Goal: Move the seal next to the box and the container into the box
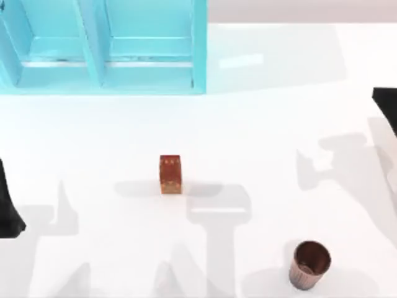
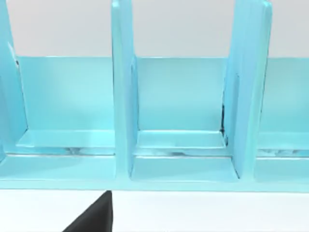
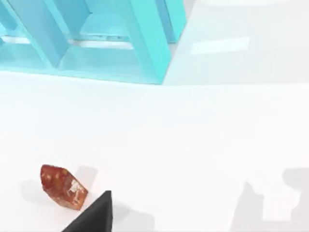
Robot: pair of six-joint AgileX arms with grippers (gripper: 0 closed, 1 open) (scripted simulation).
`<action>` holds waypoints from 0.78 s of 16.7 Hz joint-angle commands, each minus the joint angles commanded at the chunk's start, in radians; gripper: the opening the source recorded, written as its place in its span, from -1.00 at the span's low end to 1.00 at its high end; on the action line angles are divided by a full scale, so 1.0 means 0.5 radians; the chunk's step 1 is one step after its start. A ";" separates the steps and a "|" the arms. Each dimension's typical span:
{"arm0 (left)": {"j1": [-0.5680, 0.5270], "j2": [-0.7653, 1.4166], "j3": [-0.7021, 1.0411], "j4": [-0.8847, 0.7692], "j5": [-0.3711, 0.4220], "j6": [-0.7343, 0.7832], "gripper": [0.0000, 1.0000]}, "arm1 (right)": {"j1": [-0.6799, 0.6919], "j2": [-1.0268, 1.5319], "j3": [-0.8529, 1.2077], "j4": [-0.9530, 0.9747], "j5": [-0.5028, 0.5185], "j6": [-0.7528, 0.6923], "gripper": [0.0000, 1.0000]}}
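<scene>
The seal (image 1: 170, 174) is a small rust-orange block with pale specks, standing near the table's middle, well in front of the box. It also appears in the right wrist view (image 3: 63, 187). The container (image 1: 309, 264), a ribbed brown cup with a dark inside, stands upright near the front edge at the right. The turquoise box (image 1: 198, 62) with upright dividers sits at the back left; the left wrist view looks straight into its compartments (image 2: 123, 96). My left arm (image 1: 7, 211) is parked at the left edge and my right arm (image 1: 388, 108) at the right edge, both far from the objects.
White tabletop stretches between the box, the seal and the container. Arm shadows fall across the front and the right side. The box's right wall (image 3: 149, 43) ends just left of the table's middle.
</scene>
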 joint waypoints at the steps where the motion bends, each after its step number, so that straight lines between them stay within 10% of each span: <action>1: 0.000 0.000 0.000 0.000 0.000 0.000 1.00 | 0.081 0.222 0.263 -0.144 -0.013 0.064 1.00; 13: 0.000 0.000 0.000 0.000 0.000 0.000 1.00 | 0.838 2.683 3.061 -1.696 0.009 0.794 1.00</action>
